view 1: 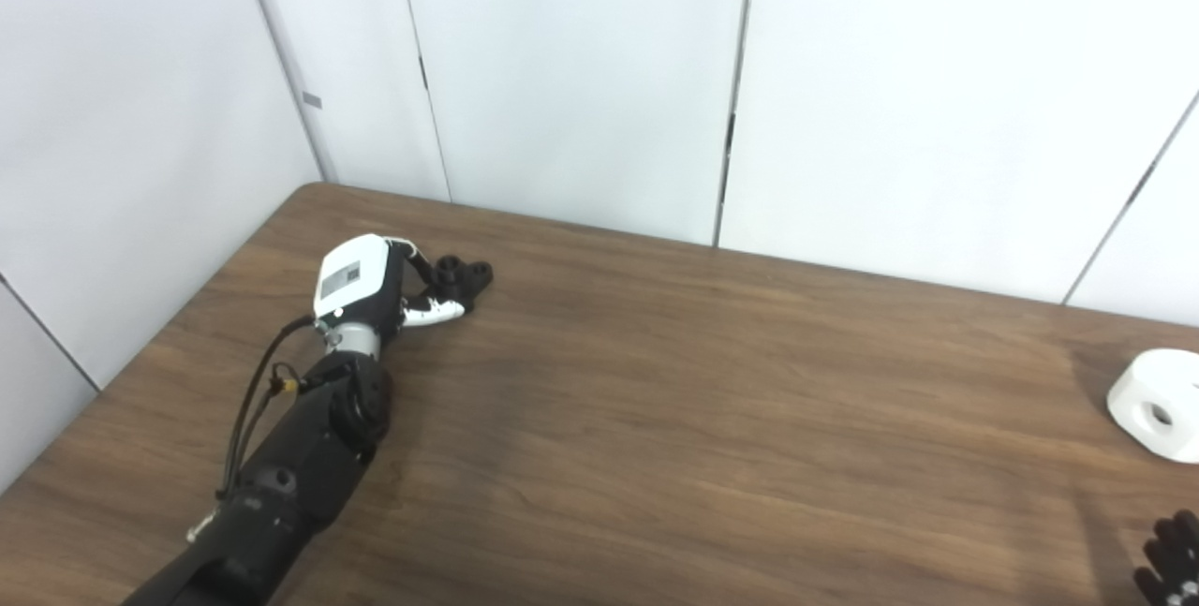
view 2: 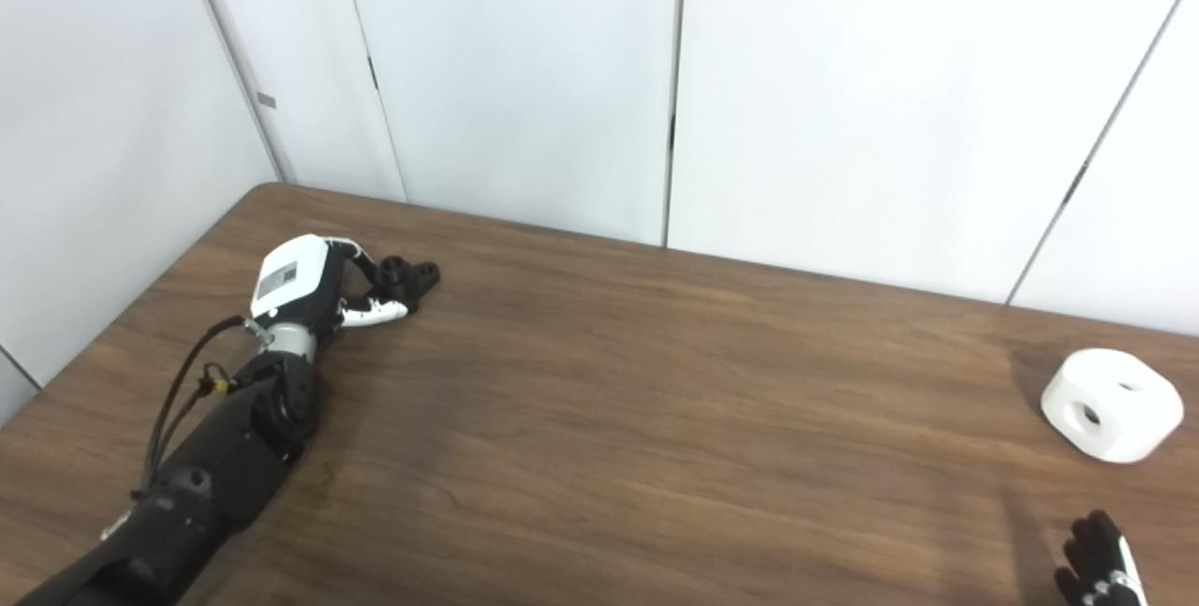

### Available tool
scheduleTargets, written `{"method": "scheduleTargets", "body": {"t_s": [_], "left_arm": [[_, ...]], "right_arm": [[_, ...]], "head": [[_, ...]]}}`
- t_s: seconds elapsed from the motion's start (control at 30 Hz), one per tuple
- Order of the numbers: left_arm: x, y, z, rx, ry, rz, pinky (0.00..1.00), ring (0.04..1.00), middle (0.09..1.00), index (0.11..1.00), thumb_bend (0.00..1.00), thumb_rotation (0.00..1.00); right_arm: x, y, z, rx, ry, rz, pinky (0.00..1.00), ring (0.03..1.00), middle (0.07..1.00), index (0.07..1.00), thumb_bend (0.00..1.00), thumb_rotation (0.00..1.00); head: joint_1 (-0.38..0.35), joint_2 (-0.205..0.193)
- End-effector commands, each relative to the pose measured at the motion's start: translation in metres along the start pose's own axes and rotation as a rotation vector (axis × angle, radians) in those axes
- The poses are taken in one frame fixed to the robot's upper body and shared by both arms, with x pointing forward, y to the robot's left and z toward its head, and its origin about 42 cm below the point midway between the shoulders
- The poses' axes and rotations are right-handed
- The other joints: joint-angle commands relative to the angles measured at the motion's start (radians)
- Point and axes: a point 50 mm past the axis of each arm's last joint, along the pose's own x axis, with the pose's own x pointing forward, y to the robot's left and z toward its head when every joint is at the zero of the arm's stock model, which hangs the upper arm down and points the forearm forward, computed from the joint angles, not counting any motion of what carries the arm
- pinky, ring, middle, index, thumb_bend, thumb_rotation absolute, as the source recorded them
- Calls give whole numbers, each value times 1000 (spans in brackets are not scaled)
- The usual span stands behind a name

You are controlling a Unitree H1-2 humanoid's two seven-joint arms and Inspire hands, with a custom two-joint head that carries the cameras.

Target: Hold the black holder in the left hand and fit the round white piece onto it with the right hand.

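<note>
Left eye view: left hand (view 1: 370, 288) clasping small black plastic holder (view 1: 461, 277) upper left; round white piece (view 1: 1161, 403) right edge; right hand (view 2: 1101, 564) lower right, grip indiscernible

holder (view 1: 464, 276): black | piece (view 2: 1112, 405): white | table (view 1: 656, 400): brown woodgrain

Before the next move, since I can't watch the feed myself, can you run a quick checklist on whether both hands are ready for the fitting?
1. Left robot hand at the black holder: ok, its fingers are on the part at the table's far left.
2. Holder gripped firmly and lifted: not ok, it still rests on the table.
3. Round white piece free to pick up: ok, it lies alone at the far right.
4. Right robot hand on the white piece: not ok, only its fingertips show, short of it.
5. Path between the parts: ok, bare wood.
</note>
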Motion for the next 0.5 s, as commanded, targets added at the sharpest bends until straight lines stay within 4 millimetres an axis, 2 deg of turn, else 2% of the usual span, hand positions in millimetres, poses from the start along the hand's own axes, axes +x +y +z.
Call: {"method": "scheduleTargets", "body": {"t_s": [0.0,0.17,0.47], "left_arm": [[-5,0,16,-24,-45,-25,963,906,819,487,520,49],[-26,-2,34,-85,-91,-86,976,917,830,487,520,49],[-74,3,70,-116,-191,-181,973,920,822,488,519,54]], "right_arm": [[-6,11,-13,39,31,-8,1000,1000,986,994,640,1000],[-6,12,-14,46,27,-5,1000,1000,987,993,624,1000],[-7,13,-10,23,41,-12,1000,1000,978,987,673,1000]], "head": [[-5,5],[-14,7],[-52,26]]}}
